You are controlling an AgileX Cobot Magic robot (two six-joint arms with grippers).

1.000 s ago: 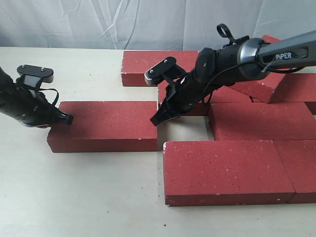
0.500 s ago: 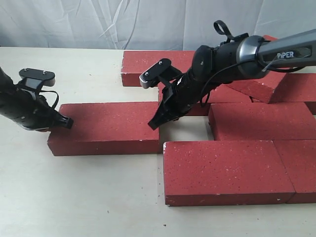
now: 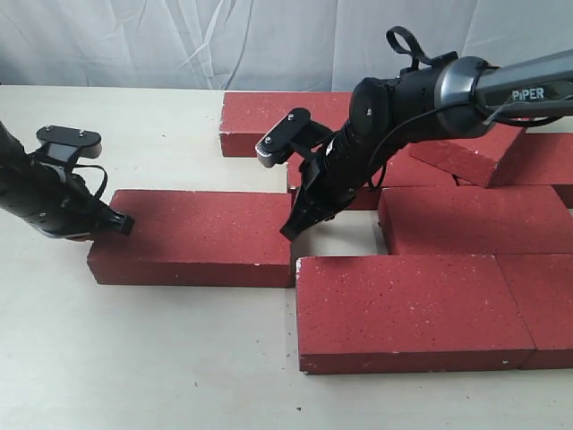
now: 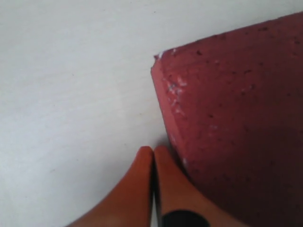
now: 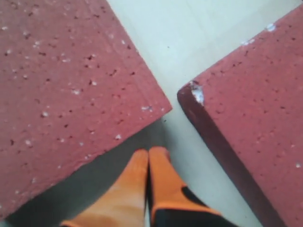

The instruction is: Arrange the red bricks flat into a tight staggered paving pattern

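Toward the left edge of the worktop (image 3: pixel 134 358), the left gripper (image 3: pixel 115 224) sits low with its jaws pressed together on nothing. Its fingertips (image 4: pixel 139 189) are set against the left end of the loose brick (image 3: pixel 192 235). That brick lies flat, apart from most of the others, with its long sides parallel to the near edge. We judge the step in hand to be sliding it rightward into the middle row.

At the brick's right end, the right gripper (image 3: pixel 291 230) reaches down with jaws likewise closed and empty. Its tips sit in the bare strip between the loose brick and the middle-row brick (image 3: pixel 474 219). The near right corner of the loose brick is just beside, perhaps touching, the far left corner of the front brick (image 3: pixel 412 309).

To push well, we apply the left fingertips at the middle of the end face, so the brick travels straight and does not swivel. We steer it slightly toward the far edge so its corner does not catch on the front brick. We lift the right gripper out of the strip before the ends meet; otherwise it blocks the joint. Toward the right edge, further bricks (image 3: pixel 470 159) lie unsorted, one of them tilted.
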